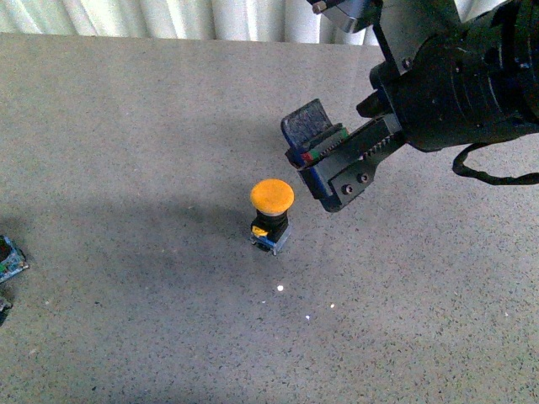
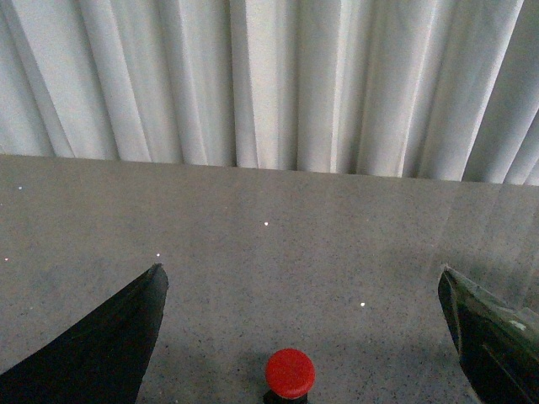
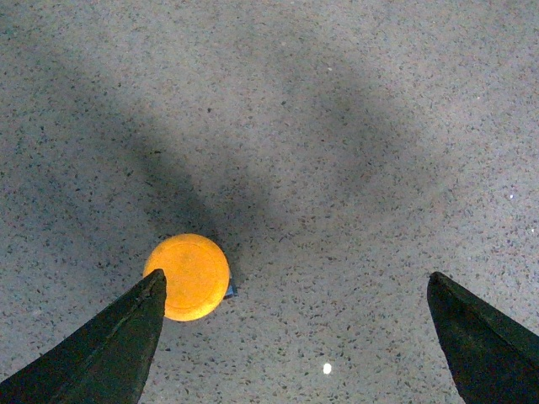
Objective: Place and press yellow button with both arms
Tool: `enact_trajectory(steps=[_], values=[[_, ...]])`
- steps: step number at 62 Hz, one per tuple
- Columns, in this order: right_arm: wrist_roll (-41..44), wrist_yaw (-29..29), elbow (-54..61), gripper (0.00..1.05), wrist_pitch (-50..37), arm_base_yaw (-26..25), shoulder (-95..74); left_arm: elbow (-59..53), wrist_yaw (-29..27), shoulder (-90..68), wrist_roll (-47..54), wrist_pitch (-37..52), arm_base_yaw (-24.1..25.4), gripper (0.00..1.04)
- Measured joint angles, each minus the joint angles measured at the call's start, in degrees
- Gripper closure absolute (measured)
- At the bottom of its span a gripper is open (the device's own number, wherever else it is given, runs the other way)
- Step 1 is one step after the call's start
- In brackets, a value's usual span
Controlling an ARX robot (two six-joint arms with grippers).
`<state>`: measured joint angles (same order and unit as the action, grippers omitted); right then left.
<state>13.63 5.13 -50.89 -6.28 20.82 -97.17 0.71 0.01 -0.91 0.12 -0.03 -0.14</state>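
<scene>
Right pincer (image 1: 322, 160) wide open, jaws spread far apart, nothing gripped. Hanging above the counter (image 1: 126, 126), tilted down toward it from the right arm (image 1: 463, 80), just beside the yellow button (image 1: 272, 202) and a little higher, not touching it. From the right wrist view, same pincer (image 3: 295, 275) open over bare speckled counter (image 3: 354, 126), one dark fingertip (image 3: 152, 290) overlapping the rim of the yellow button (image 3: 192, 276) in the picture; contact not shown.

Yellow button upright near the middle of the counter, domed cap on top, base flat on the surface.

Left pincer (image 2: 300, 270) likewise open, jaws well apart and empty. Between and below them a red-capped button (image 2: 290, 372) on the counter (image 2: 269, 219), apart from both fingers. Beyond the counter's far edge, a white pleated curtain (image 2: 269, 76).
</scene>
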Motion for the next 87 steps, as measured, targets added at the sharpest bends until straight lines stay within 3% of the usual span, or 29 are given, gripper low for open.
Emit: enact_trajectory(steps=[12,24,30,41,57,87], values=[[-1.38,0.42,-1.99,0.31,1.81,0.79,-3.13,0.0,0.0,0.0,0.0,0.0,0.0,0.09],[-2.05,0.31,-3.39,0.62,2.34,1.68,-4.55,0.0,-0.02,0.0,0.0,0.0,0.0,0.09],[-2.45,0.46,-3.67,0.55,2.64,2.27,-4.74,0.0,-0.02,0.0,0.0,0.0,0.0,0.09],[-2.51,0.74,-3.69,0.65,3.17,3.45,-5.57,0.0,-0.02,0.0,0.0,0.02,0.0,0.09],[-2.43,0.9,-3.69,1.04,3.54,4.15,-5.99,0.0,-0.02,0.0,0.0,0.0,0.0,0.09],[-2.71,0.85,-3.69,1.03,3.74,4.98,-6.54,0.0,0.0,0.0,0.0,0.02,0.0,0.09]])
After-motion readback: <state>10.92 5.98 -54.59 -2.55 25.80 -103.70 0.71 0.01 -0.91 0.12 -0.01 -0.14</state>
